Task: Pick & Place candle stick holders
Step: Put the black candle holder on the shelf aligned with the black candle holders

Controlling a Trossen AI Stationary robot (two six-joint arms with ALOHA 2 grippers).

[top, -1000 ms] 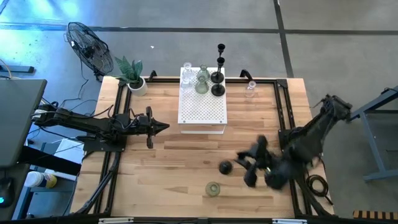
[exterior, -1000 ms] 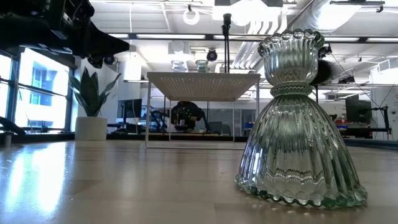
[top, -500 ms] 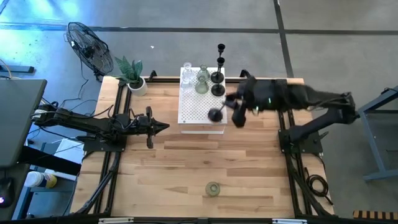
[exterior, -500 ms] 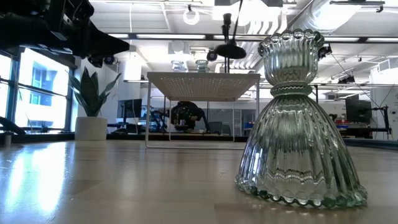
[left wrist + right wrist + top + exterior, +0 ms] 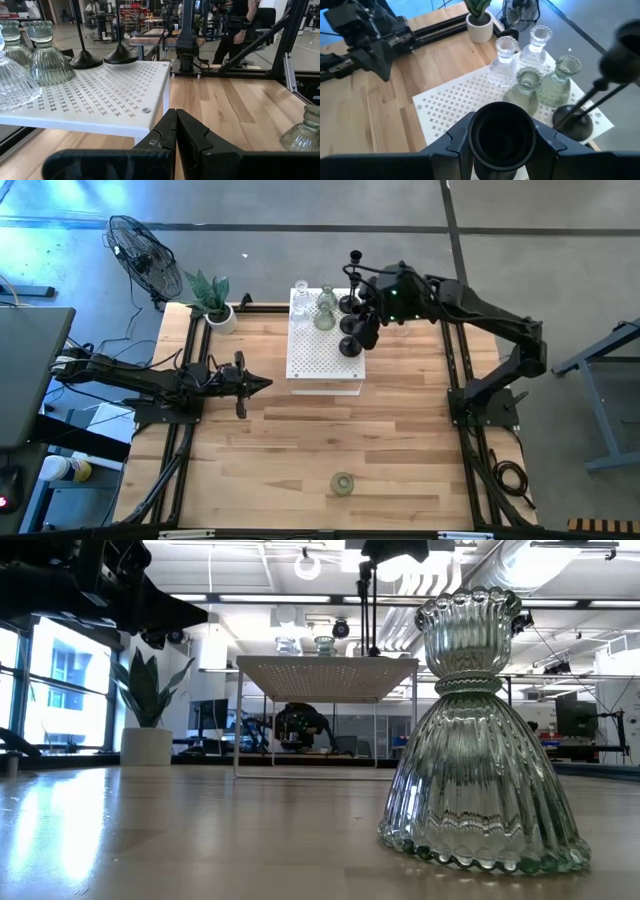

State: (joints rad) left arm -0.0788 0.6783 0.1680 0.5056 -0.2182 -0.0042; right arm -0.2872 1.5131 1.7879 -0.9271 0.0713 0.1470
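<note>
My right gripper (image 5: 354,338) reaches over the right part of the white perforated box (image 5: 320,362) and is shut on a black candle stick holder (image 5: 348,346). On the box stand four glass holders (image 5: 527,82) and two black ones with round bases and thin stems (image 5: 349,303). One ribbed glass holder (image 5: 343,483) stands on its wide base on the table near the front edge; it also shows in the low view (image 5: 480,730). My left gripper (image 5: 262,384) is shut and empty at the table's left, level with the box's near end. My right gripper pinches the black holder's round part (image 5: 502,135) between its two fingers (image 5: 457,142), one on each side. The fingers slant down from the table's right. The holder is seen end on in the wrist view and sits over the box's top; whether it touches the box, I cannot tell.
A potted green plant (image 5: 212,298) stands at the table's far left corner, and a fan (image 5: 140,250) on the floor behind it. Black rails (image 5: 455,370) run along the table's left and right sides. Bare wood lies between the box and the near glass holder.
My right gripper has swung from the table's near right up and toward the far edge, to the white box. It has carried the black holder off the table with it. The left arm and the near glass holder have kept still.
</note>
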